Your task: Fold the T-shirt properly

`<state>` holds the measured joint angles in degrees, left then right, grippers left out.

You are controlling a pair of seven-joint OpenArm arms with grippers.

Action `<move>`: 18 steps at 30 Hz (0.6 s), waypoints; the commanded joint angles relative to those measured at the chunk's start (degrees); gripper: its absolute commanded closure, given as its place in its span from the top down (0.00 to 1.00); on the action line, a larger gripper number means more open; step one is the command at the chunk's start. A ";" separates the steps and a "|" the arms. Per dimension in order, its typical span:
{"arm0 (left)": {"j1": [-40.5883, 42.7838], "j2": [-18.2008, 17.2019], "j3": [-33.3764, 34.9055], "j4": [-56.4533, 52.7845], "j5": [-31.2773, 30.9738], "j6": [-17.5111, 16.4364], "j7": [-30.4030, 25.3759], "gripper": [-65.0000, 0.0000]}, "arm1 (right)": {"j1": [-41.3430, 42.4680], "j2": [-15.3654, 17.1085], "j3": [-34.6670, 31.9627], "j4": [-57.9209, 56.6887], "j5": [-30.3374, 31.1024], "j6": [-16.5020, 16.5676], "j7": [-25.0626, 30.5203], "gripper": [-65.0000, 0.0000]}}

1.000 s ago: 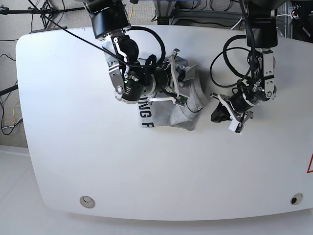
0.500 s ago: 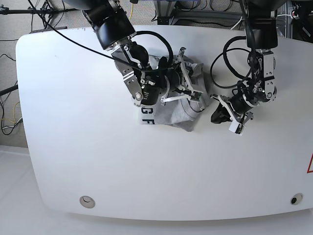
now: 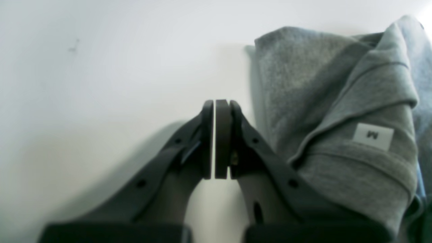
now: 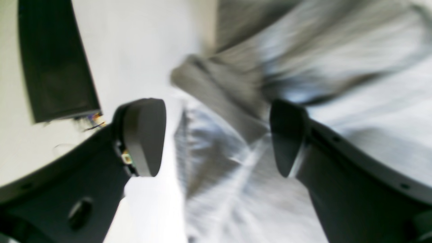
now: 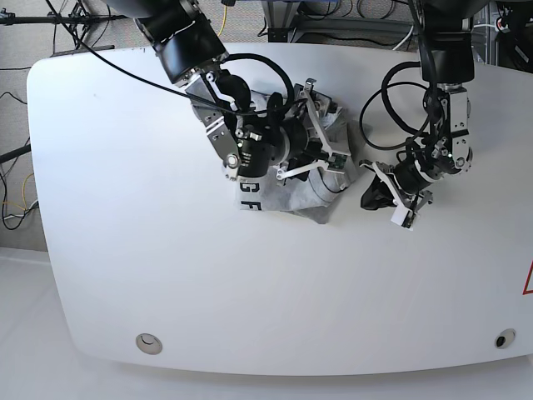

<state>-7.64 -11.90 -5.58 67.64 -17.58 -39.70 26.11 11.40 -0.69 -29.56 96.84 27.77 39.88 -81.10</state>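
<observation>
white table (image 5: 125, 250), grey t-shirt (image 5: 291, 193) bunched on it, two arms above.

table: white, rounded corners, spanning almost the whole base view. t-shirt: heather grey, lying in a crumpled heap on the far middle part of the table, black letters showing along its near left edge; in the left wrist view a folded ribbed band with a small white size tag (image 3: 373, 136) faces up. right gripper (image 5: 321, 146): over the heap, jaws spread wide with cloth lying between the two pads and nothing clamped; that wrist view is blurred. left gripper (image 5: 405, 204): just beside the heap's right edge, over bare table, pads pressed together with only a thin slit between them, nothing caught in them, the shirt's edge just beside one finger.
</observation>
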 commanded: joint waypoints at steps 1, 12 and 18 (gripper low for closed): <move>-1.28 -0.63 -0.26 0.80 -0.83 -0.30 -1.45 0.00 | 0.95 -0.59 0.07 3.69 1.11 0.12 1.10 0.67; -1.20 -0.80 -0.26 0.80 -0.83 -0.30 -1.45 0.00 | 1.13 -0.41 5.69 4.22 1.20 0.12 1.10 0.63; -0.84 -1.68 -0.26 0.80 -0.83 -0.30 -1.45 0.00 | 1.92 1.52 10.79 4.22 1.29 0.12 1.10 0.63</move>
<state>-7.49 -12.80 -5.61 67.64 -17.58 -39.72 26.06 11.79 0.67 -20.32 99.98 28.45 39.90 -80.84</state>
